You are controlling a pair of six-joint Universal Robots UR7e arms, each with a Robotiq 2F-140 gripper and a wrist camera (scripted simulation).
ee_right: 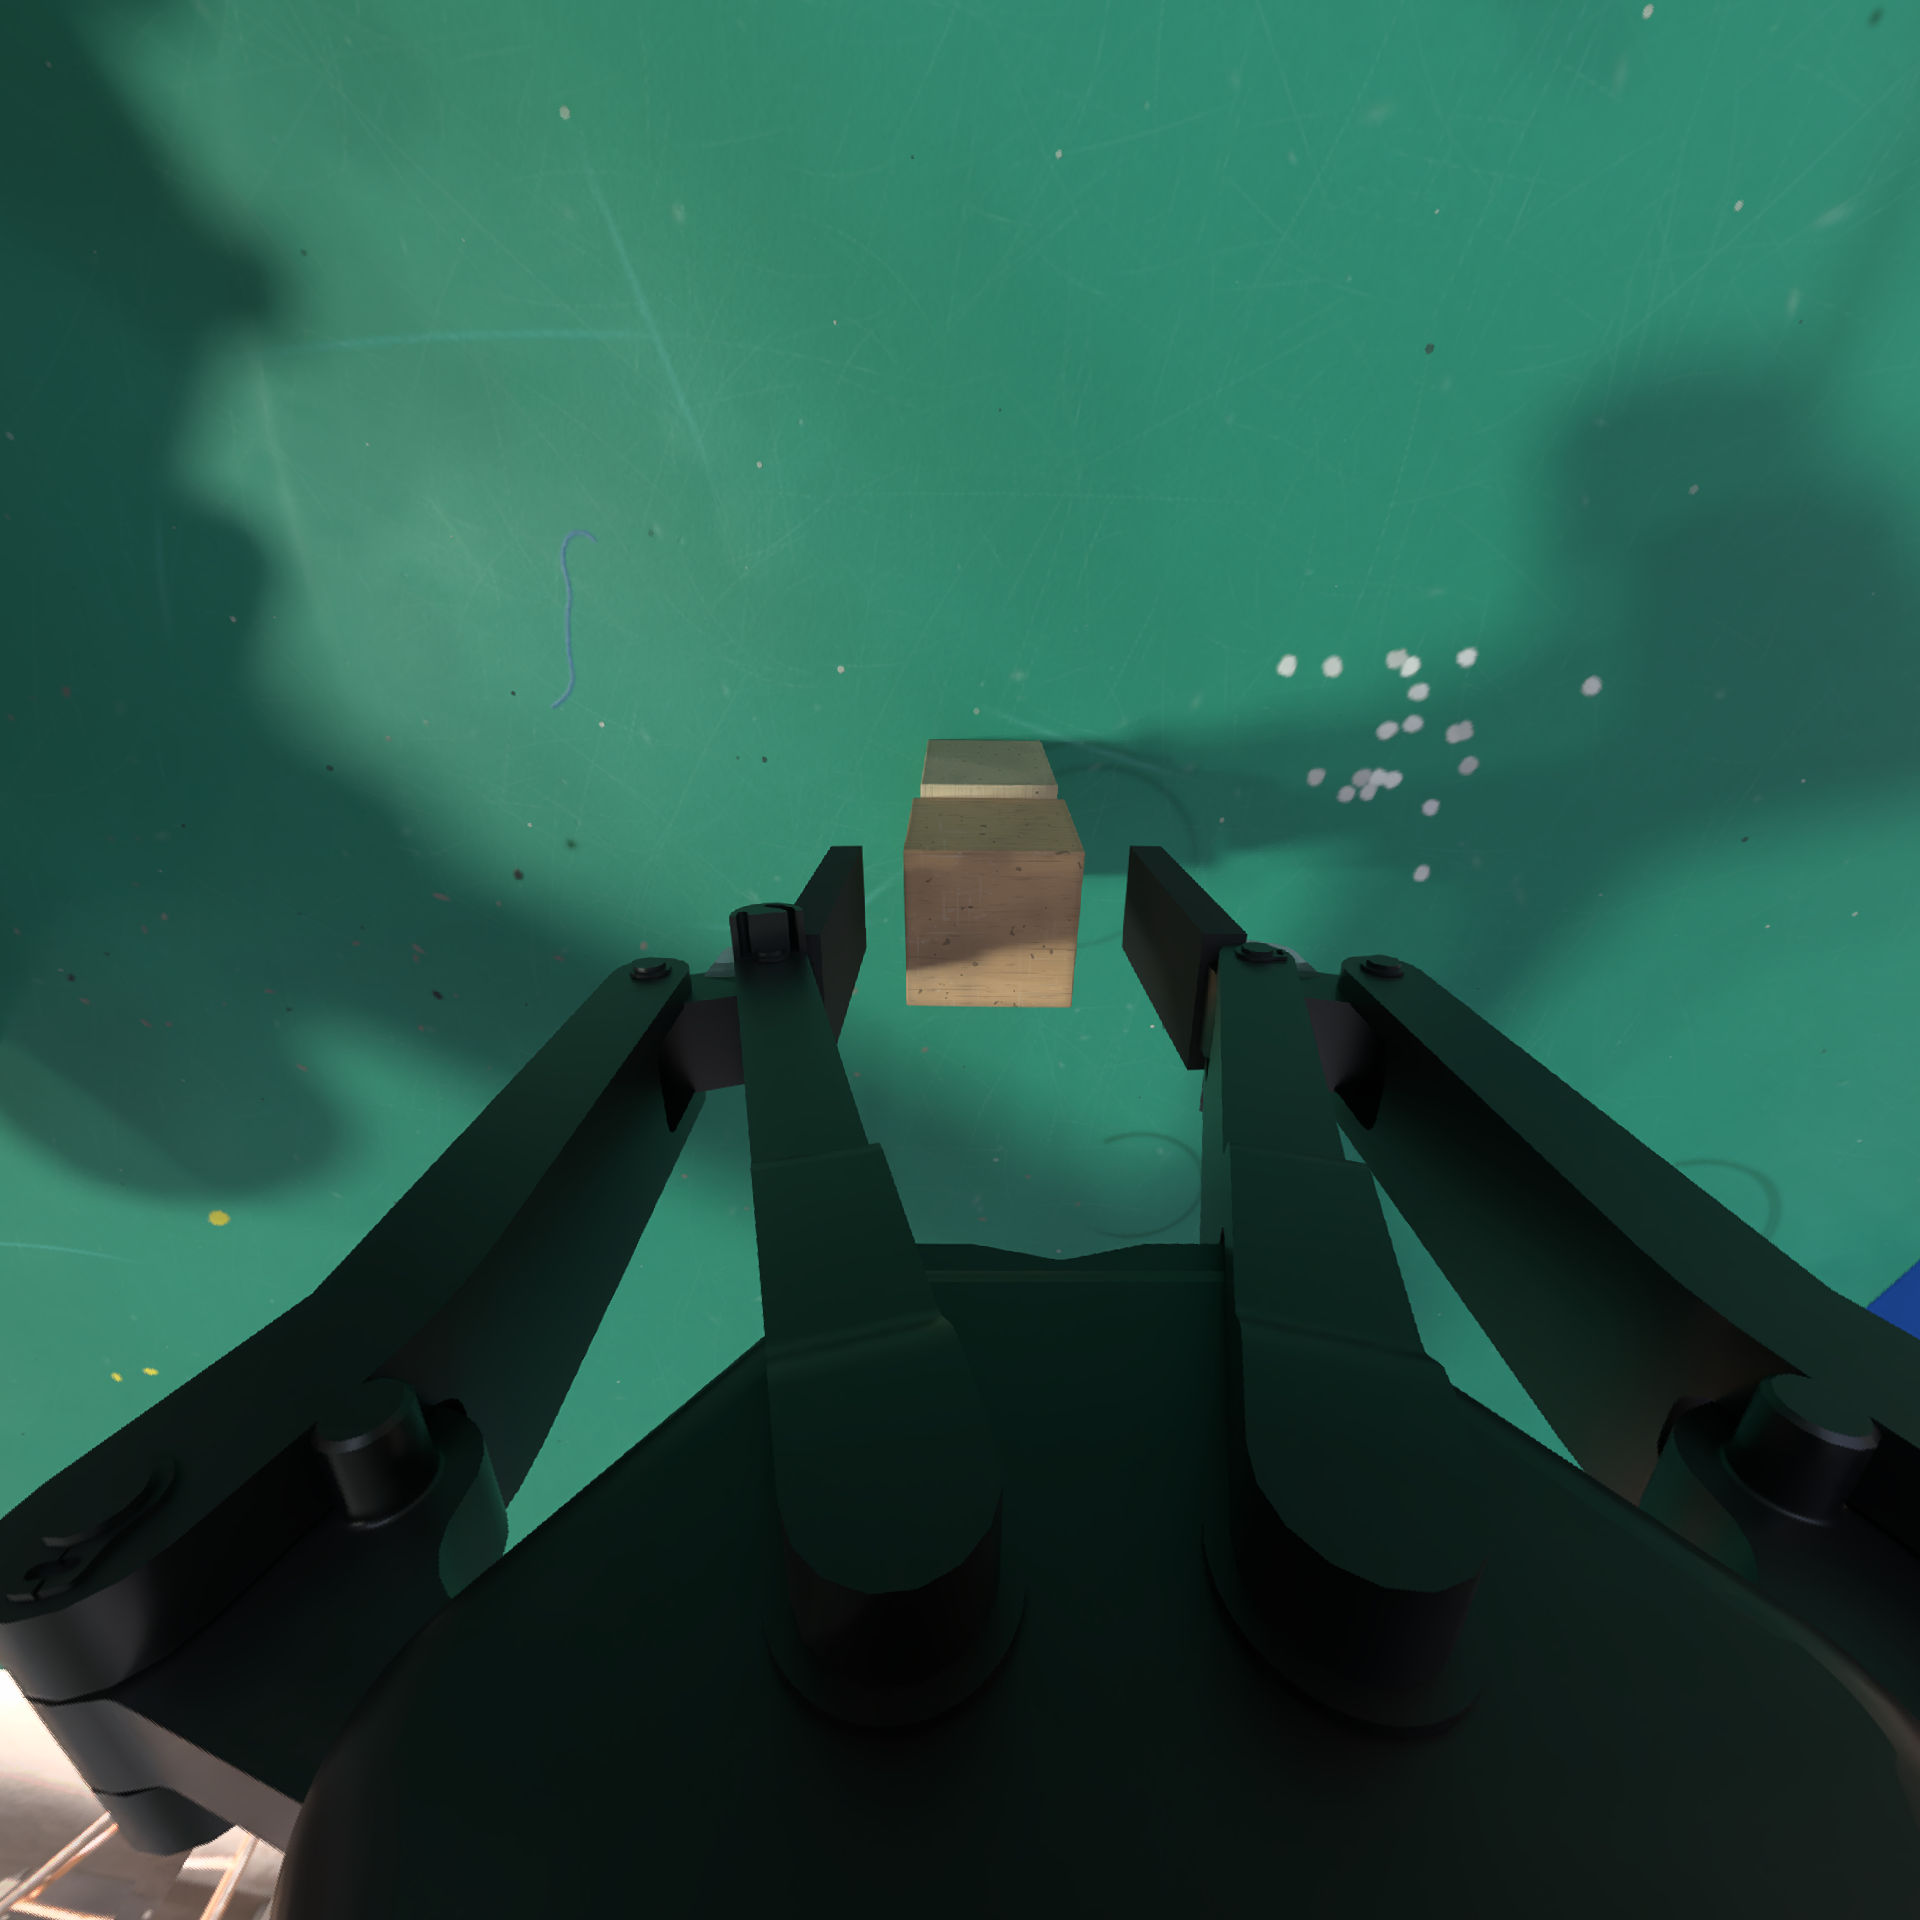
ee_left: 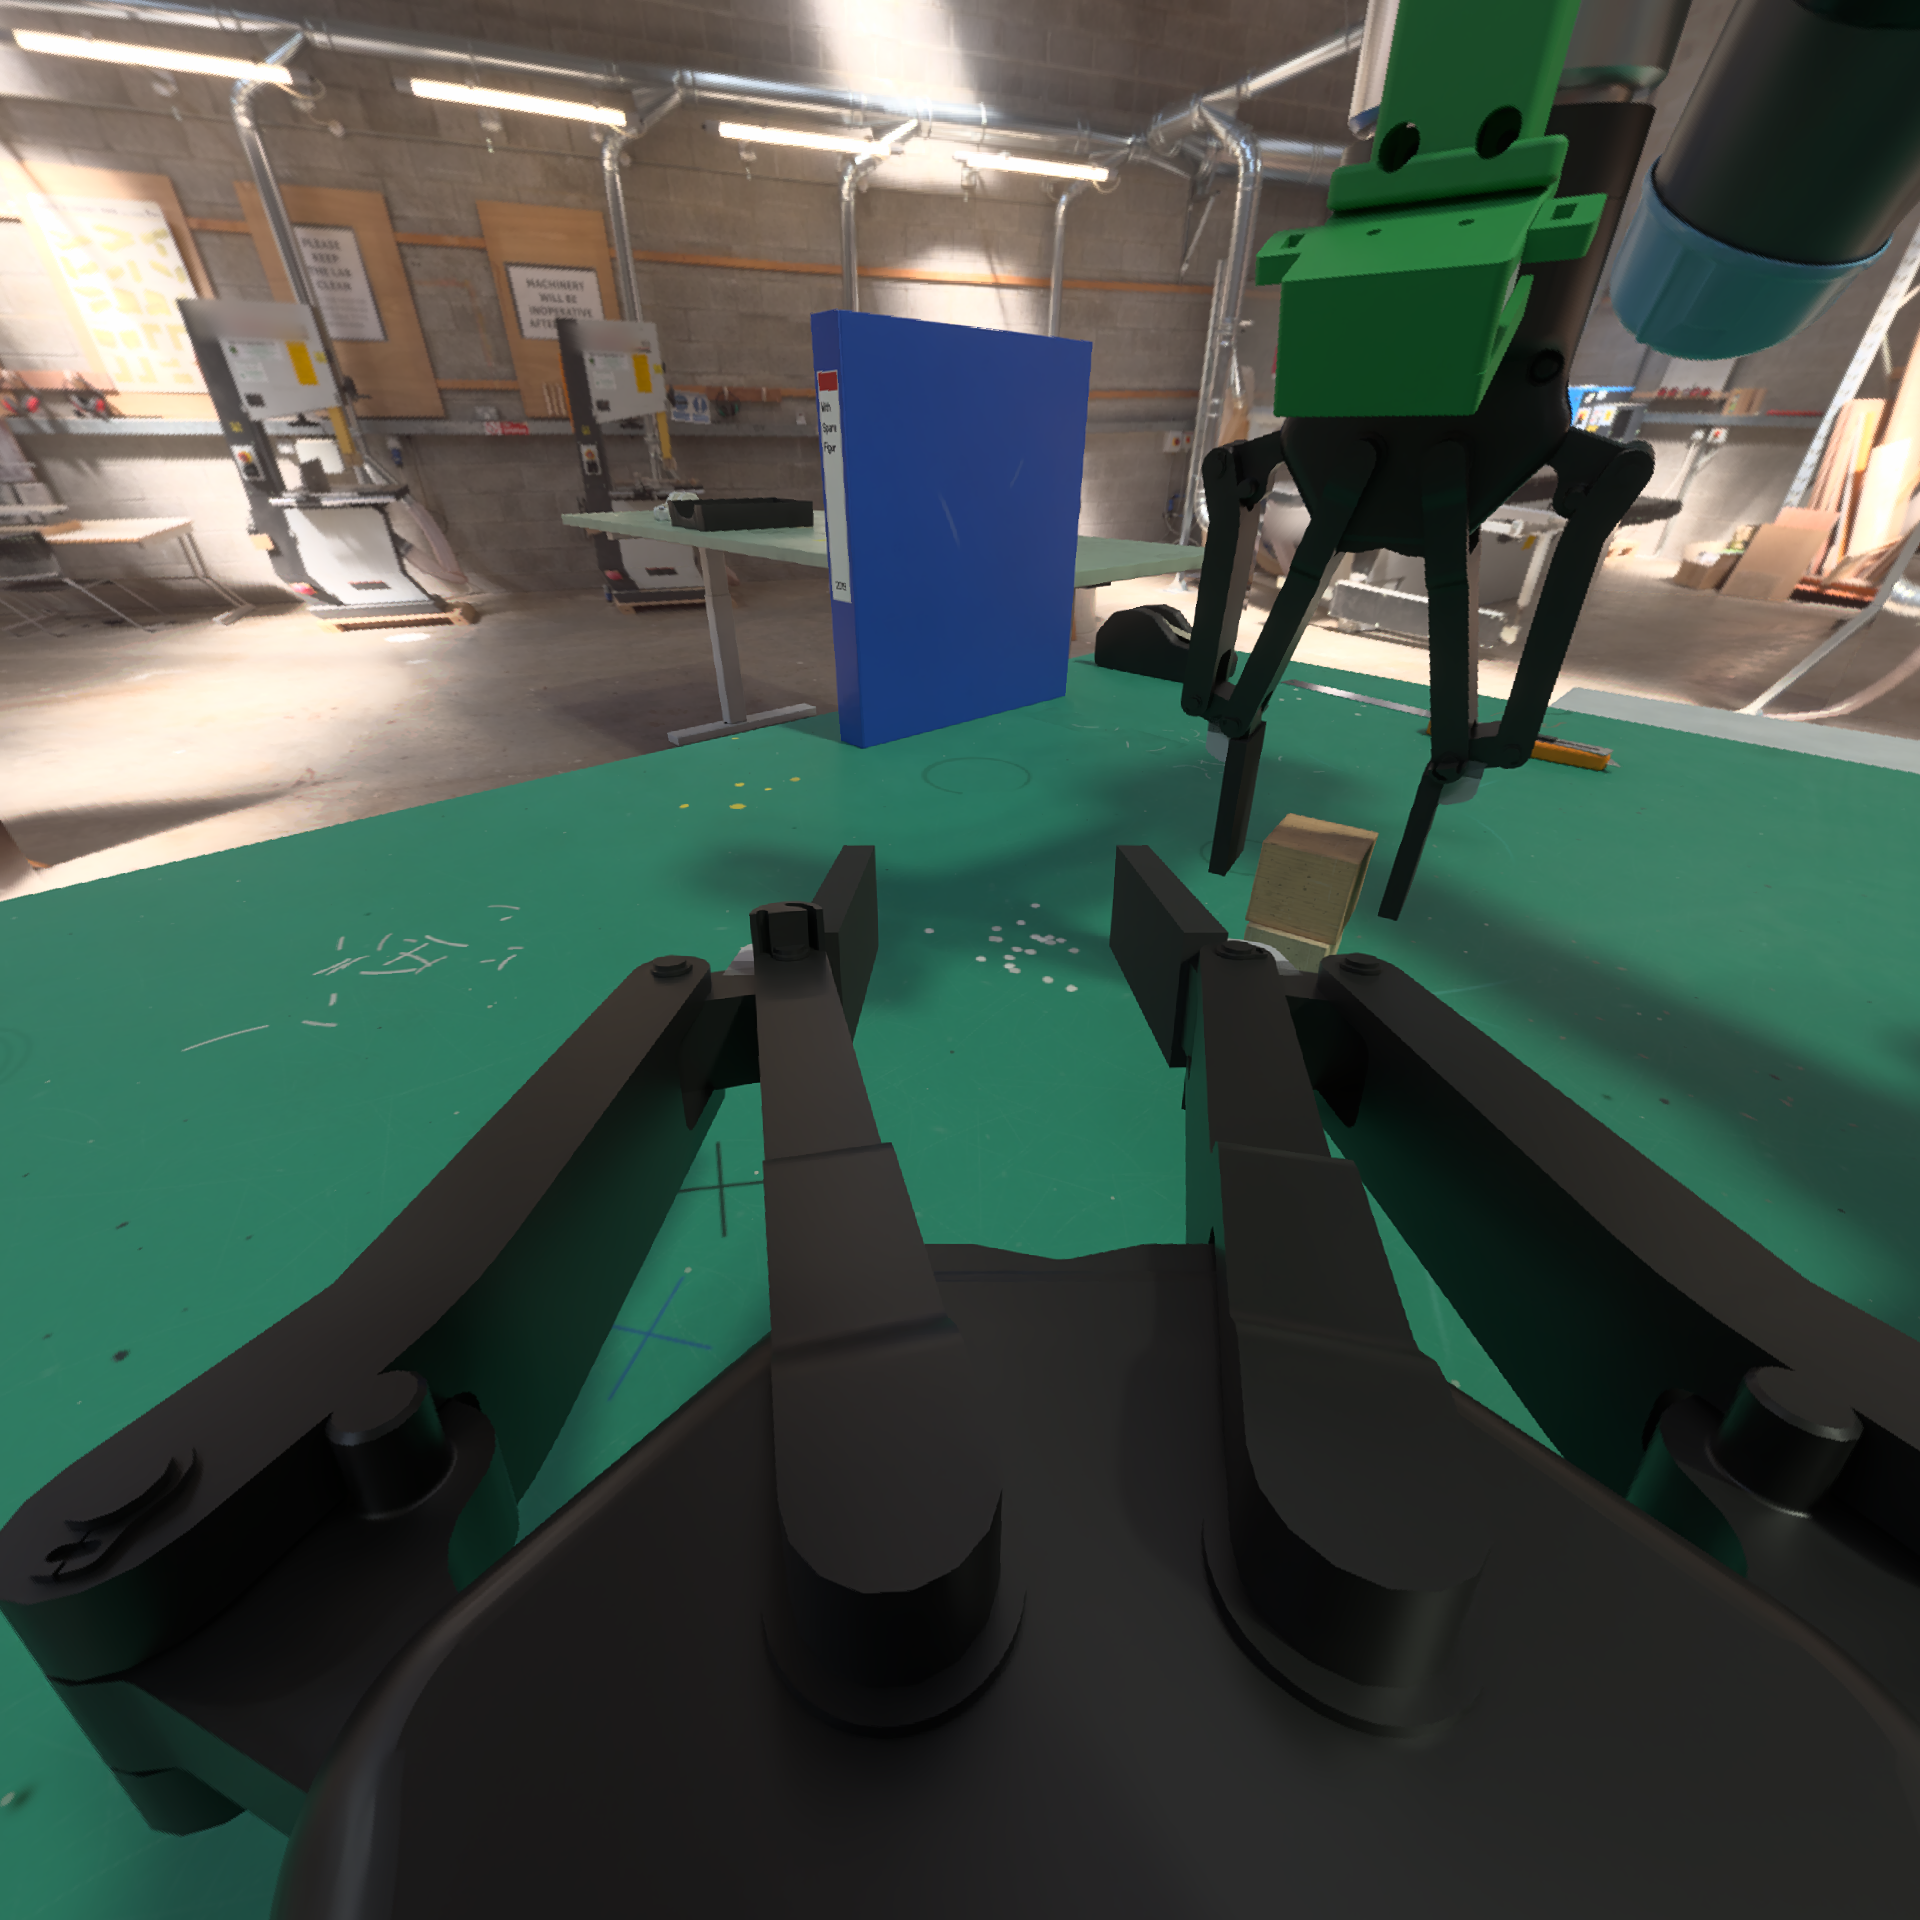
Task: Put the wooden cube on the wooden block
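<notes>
We see the right gripper (ee_right: 994,925) hanging above the wooden cube (ee_right: 992,902), its 2 fingers spread wide and touching nothing. The wooden cube sits on the wooden block (ee_right: 987,769), which lies flat on the green surface (ee_right: 1039,364). Our left gripper (ee_left: 992,914) hovers nearby, fingers apart and empty. A blue binder (ee_left: 951,525) stands upright farther back.

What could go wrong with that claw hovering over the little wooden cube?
The right claw is open around the cube, not touching it; closing off-centre might twist or push the cube. The flat wooden block sits right under it and could get nudged. The left claw waits close by, so the arms might bump.
</notes>
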